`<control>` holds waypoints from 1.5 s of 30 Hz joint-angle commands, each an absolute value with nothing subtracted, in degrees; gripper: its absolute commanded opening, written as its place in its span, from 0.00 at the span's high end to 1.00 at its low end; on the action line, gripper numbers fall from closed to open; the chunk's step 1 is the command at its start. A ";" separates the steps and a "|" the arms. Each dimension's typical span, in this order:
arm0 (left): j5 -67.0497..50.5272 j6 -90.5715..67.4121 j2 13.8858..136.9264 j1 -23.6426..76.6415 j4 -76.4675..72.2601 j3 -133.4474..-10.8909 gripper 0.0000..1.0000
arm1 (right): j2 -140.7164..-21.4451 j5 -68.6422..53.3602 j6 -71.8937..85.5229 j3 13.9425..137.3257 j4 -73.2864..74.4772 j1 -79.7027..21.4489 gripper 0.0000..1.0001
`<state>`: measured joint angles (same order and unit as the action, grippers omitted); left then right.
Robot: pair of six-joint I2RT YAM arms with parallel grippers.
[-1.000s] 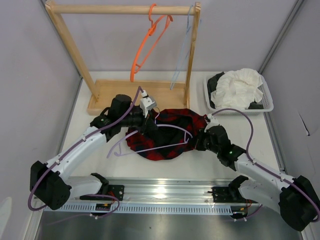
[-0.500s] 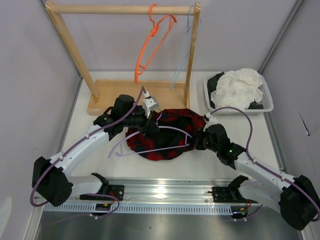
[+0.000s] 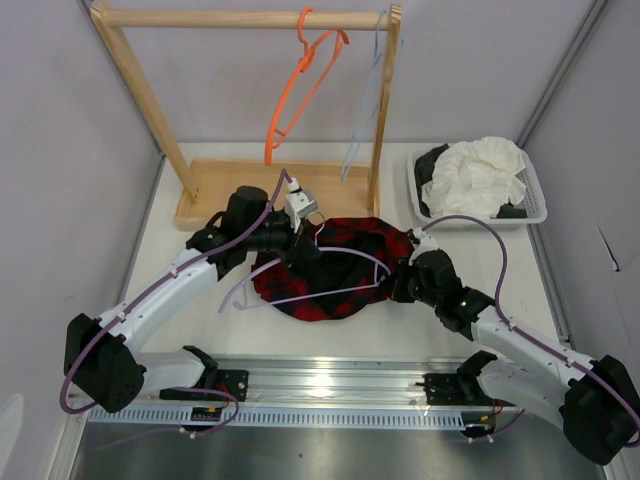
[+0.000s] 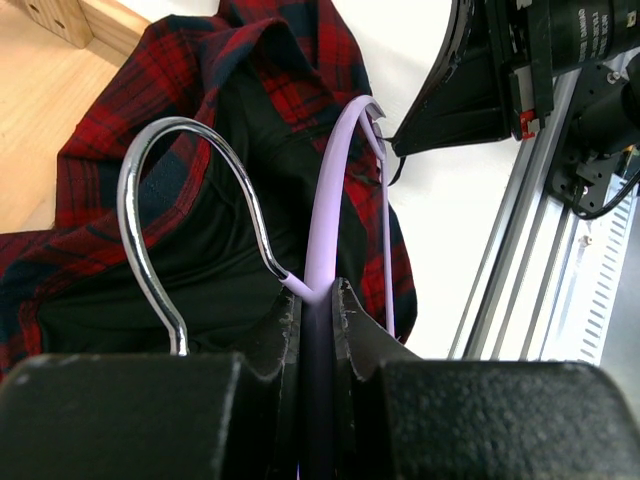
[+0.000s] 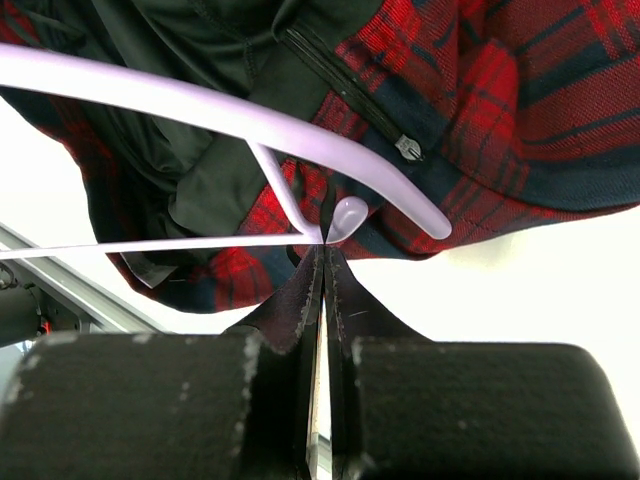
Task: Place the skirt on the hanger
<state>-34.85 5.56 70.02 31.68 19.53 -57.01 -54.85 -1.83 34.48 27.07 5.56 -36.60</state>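
Observation:
The red and black plaid skirt (image 3: 340, 298) lies crumpled on the table between both arms. Across it lies the lavender hanger (image 3: 352, 254), tilted, its left end off the fabric. My left gripper (image 3: 302, 243) is shut on the hanger's neck (image 4: 335, 190), just below the metal hook (image 4: 150, 200); the skirt (image 4: 200, 70) is beneath. My right gripper (image 3: 397, 281) is at the skirt's right edge. In the right wrist view it (image 5: 323, 250) is shut, its tips touching the hanger's (image 5: 200, 105) end where the thin bar meets the arm, over the skirt (image 5: 520, 120).
A wooden rack (image 3: 250, 18) stands at the back with an orange hanger (image 3: 300, 90) and a pale blue hanger (image 3: 365, 110) on it. A white basket (image 3: 535, 190) holding a white garment sits at the back right. A metal rail (image 3: 320, 385) runs along the front.
My left arm has shifted slightly right with the hanger, whose left end moved with it. The orange hanger on the rack has swung. The right gripper stays at the hanger's end.

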 commanded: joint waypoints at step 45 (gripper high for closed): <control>-45.53 -0.18 79.63 32.87 7.30 -59.68 1.00 | -67.23 -6.76 3.35 56.95 12.39 -38.41 0.39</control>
<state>-41.82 -1.39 79.77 32.45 9.19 -56.71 -66.19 -5.54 10.00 52.03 15.55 -37.82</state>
